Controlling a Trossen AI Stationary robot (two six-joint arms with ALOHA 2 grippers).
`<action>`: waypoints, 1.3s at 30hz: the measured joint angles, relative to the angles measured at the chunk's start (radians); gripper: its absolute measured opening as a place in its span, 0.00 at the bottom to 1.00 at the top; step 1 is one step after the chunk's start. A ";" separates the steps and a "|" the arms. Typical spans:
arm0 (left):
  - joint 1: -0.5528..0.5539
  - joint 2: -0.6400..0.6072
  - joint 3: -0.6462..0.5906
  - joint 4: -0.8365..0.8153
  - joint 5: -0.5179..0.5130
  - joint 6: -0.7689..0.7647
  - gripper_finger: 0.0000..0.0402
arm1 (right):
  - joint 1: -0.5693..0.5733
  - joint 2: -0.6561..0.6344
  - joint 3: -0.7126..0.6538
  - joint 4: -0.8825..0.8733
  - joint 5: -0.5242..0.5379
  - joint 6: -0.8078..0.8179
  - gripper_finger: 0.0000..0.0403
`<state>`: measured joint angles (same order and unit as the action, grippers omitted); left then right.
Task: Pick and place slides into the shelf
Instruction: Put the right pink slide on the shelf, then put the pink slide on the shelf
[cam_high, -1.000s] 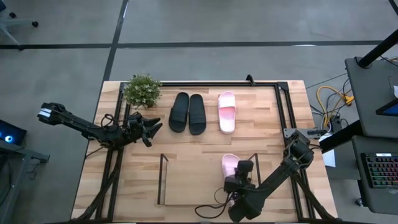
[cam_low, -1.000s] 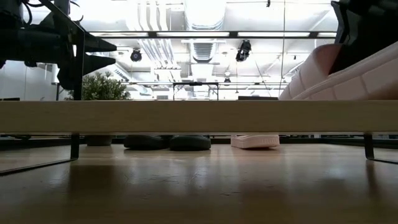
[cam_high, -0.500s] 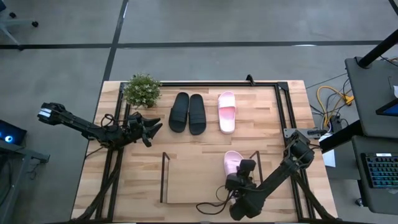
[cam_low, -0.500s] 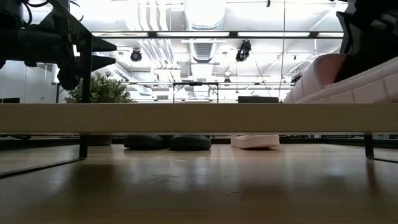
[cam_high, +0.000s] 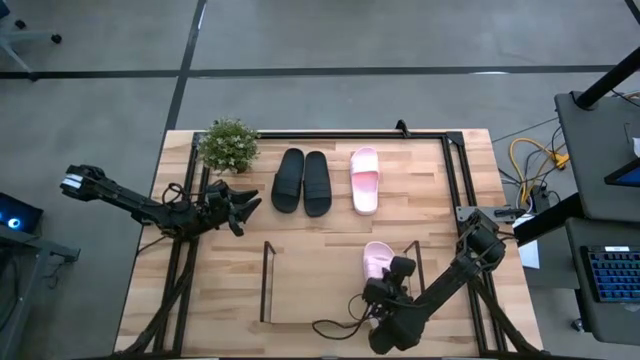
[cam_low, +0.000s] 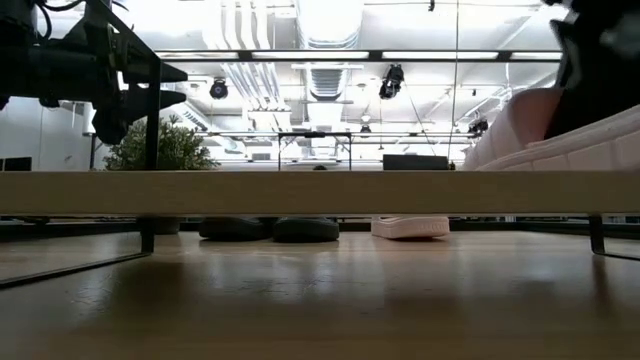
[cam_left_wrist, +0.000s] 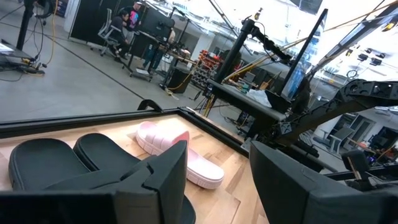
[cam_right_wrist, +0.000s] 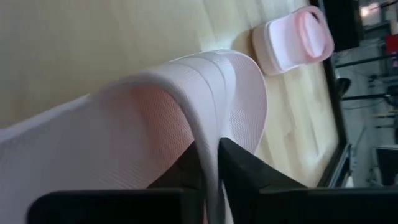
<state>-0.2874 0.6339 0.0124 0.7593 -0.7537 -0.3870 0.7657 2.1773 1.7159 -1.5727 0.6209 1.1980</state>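
While the right gripper pinches the strap of a pink slide between its fingers, that slide lies on the shelf toward its right end, beside the right upright frame. From the table-level camera the slide's pale sole rests on the shelf's board at the right end. The shelf itself sits near the front edge of the table, about midway between the table's side edges. The other pink slide lies on the table near the far edge, well apart from the shelf, with the black pair just beside it, side by side. A small potted plant stands near the far left corner. The left gripper hovers over the table's left part, close to the black pair, its fingers spread and holding nothing.
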 joint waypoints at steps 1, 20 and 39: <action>0.000 0.000 0.000 0.000 0.000 0.000 0.40 | 0.004 0.000 0.010 0.001 -0.004 0.000 0.14; 0.000 0.000 0.000 0.000 0.042 0.001 0.40 | 0.019 -0.034 0.100 0.003 -0.109 -0.022 0.53; 0.000 -0.002 0.000 0.001 0.046 0.001 0.40 | -0.009 -0.178 0.395 0.003 0.286 0.033 0.51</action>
<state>-0.2873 0.6323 0.0120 0.7605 -0.7079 -0.3862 0.7563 1.9995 2.1113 -1.5699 0.9068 1.2309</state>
